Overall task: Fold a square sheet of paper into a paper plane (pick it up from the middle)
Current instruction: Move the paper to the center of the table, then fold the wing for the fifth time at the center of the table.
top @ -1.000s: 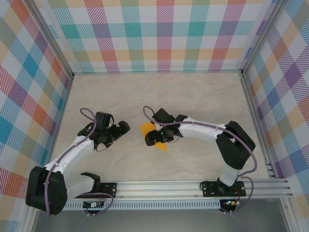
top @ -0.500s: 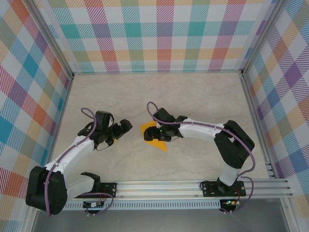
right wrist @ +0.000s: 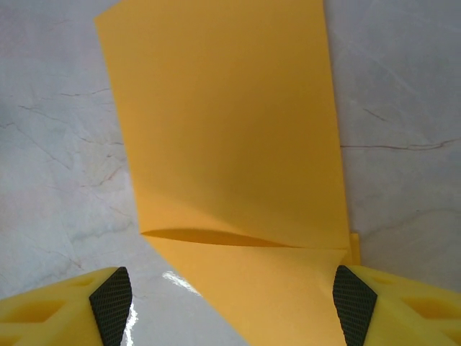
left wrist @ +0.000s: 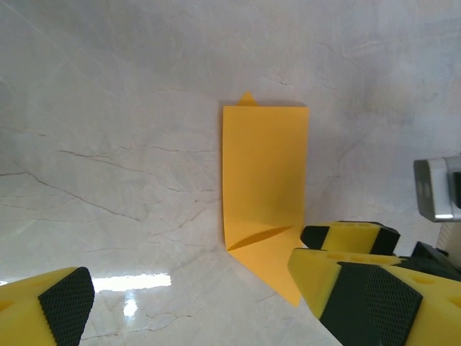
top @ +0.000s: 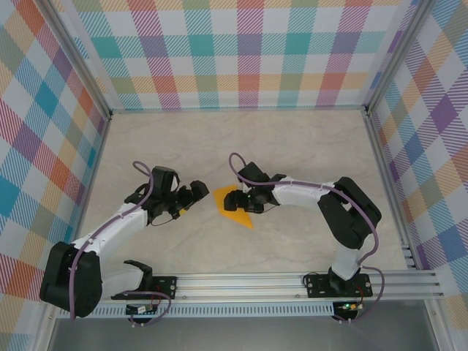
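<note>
The sheet of paper (top: 235,210) lies flat on the bench (top: 307,146), between the two arms and a little nearer the right one. It is thin, matte, orange-yellow and no longer a plain square. In the left wrist view the sheet of paper (left wrist: 263,173) reads as a tall narrow rectangle with crisp straight sides. A tiny triangular tip peeks past its far edge, and a slanted flap is turned under at the near end. A shallow lens-shaped shadow marks the crease where the flap lifts slightly.

The bench is pale and stone-patterned, with fine grey veins and a glossy sheen that throws back a bright glare.

The right claw (top: 243,201) hovers low over the paper's near end. Seen from its own wrist, the right claw (right wrist: 232,295) stands wide, its yellow fingers with black cross-hatched pads (right wrist: 112,306) set either side of the flap, clamping nothing.

The left claw (top: 194,194) sits just beside the sheet's left edge, apart from it. Its jaws are spread wide and empty, as the left claw (left wrist: 194,285) shows, with blocky yellow tips and knurled black faces.
</note>
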Controlling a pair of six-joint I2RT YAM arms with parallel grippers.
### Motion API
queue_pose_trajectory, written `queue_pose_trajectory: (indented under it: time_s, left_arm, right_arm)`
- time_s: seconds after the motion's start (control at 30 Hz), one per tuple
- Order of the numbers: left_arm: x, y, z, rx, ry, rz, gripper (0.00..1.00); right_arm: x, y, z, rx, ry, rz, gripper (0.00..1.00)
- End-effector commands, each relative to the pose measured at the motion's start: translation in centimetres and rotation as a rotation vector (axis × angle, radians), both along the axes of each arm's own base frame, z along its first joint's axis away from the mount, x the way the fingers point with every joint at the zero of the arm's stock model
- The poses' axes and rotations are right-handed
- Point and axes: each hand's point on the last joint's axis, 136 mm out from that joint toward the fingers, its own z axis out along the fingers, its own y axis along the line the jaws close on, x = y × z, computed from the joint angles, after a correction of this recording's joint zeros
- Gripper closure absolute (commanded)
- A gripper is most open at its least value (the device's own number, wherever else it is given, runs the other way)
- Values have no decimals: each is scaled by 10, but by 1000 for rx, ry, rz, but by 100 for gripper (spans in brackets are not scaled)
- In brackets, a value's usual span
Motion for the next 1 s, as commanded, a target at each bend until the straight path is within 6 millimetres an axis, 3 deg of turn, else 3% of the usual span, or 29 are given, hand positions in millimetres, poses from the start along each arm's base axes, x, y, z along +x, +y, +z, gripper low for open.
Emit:
queue_pose_trajectory:
  time_s: [0.0,0.27,0.47,0.57,0.97]
  left_arm:
    - [-3,-15,0,-45,7,-35,2]
    - [-8,-41,-8,-105,58,-72,9]
    - [-9,-55,-20,-118,93,-55,38]
    - [-8,-59,-26,-117,108,-46,45]
    - [-9,-77,-51,-103,174,-74,52]
  right_arm:
    - [-2,-1,-8,18,29,-7,24]
    - [-3,-7,-15,35,64,-31,24]
    - [-2,-9,-18,46,74,-41,25]
    - [-3,-10,-20,43,80,-43,27]
    - [-4,-14,-22,33,80,-46,28]
